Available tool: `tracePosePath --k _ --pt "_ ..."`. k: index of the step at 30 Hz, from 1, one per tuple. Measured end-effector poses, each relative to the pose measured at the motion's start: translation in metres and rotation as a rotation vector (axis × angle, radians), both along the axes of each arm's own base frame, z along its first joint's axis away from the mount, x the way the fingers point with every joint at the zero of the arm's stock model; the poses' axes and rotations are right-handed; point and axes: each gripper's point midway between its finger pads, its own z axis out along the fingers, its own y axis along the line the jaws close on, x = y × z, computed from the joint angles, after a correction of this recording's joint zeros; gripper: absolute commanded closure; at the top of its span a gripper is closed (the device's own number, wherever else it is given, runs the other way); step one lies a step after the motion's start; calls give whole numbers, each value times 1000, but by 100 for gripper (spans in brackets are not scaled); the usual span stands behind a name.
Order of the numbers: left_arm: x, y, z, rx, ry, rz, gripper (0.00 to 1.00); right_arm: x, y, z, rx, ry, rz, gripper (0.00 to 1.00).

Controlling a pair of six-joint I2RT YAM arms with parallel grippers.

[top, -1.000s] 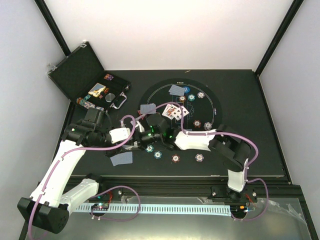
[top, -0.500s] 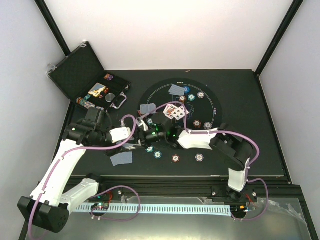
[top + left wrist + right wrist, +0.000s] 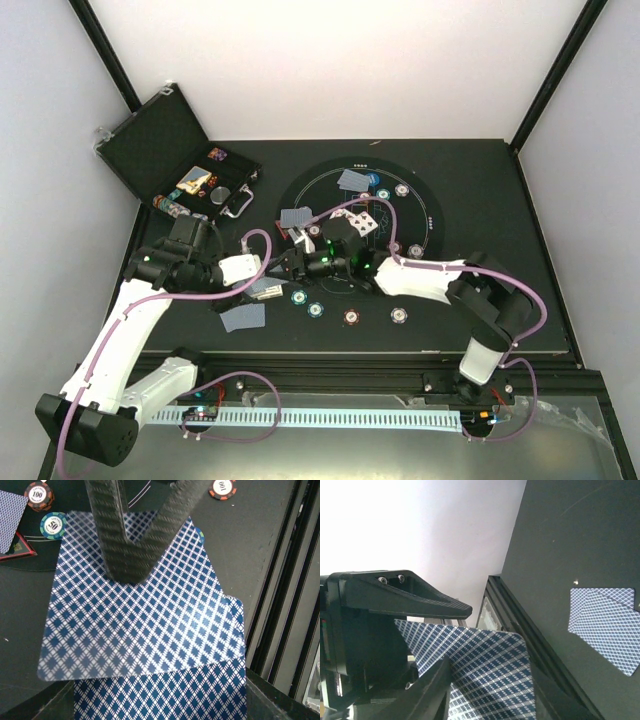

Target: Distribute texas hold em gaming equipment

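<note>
Right gripper has swung beside the left gripper, which pinches playing cards; the right's grip I cannot tell. Dealing step: next, draw one card clear

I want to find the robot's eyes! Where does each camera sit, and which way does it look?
Top external: high above and behind the arms, looking down on the black table; the left arm and right arm show whole, bases nearest.
Left wrist: on the left arm, looking down past the left gripper, shut on a blue-backed card, to a teal chip.
Right wrist: on the right arm, looking sideways across the table toward a white wall; both own fingers show.
Shared: both wrist views show that held card.
</note>
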Motion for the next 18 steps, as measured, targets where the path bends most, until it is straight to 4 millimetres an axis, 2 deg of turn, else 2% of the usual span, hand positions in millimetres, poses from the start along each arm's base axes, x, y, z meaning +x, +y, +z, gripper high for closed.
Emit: tracePosePath --k 4,8,13,18 --pt "-1 0 0 0 3 0 98 3 -8 6 -7 -9 -25 85" --pt "-1 0 0 -1 3 -1 98 3 -15 16 7 -19 -44 91" --pt "-1 0 0 -1 3 -1 98 6 -27 17 7 -18 -66 98" --pt "-1 0 0 -1 3 -1 98 24 -57 10 -5 -3 -136 98"
